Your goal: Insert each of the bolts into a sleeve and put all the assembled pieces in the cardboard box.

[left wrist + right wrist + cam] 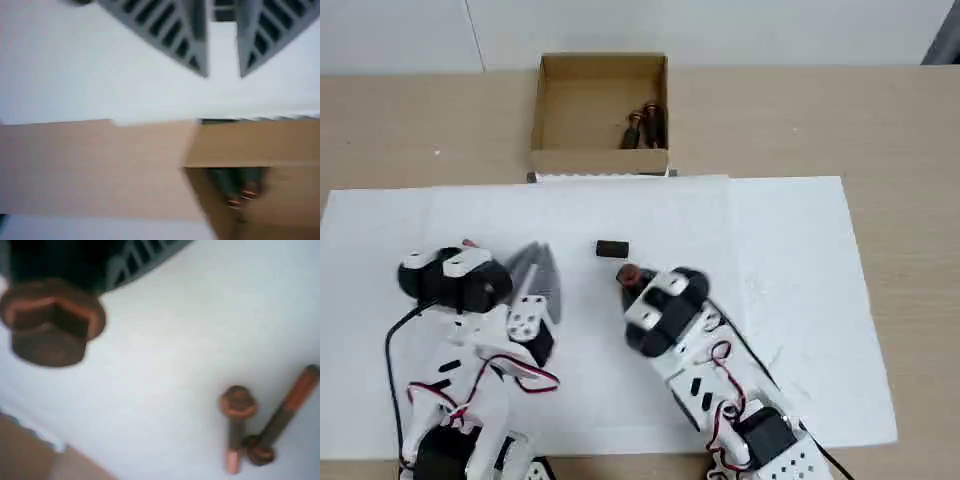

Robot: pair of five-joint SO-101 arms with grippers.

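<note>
The left gripper (222,70) hung over the white sheet (800,300) with its grey ribbed fingers (175,35) set a little apart and nothing between them. The right gripper (632,282) was closed on a copper-coloured hex-head bolt (50,330), near the short black cylindrical sleeve (611,248) lying on the sheet. Two more copper bolts (236,405) lay touching each other on the sheet. The open brown cardboard box (552,110) sat beyond the sheet on the tan wooden table (420,120), with assembled pieces (645,125) inside, toward the right arm's side.
</note>
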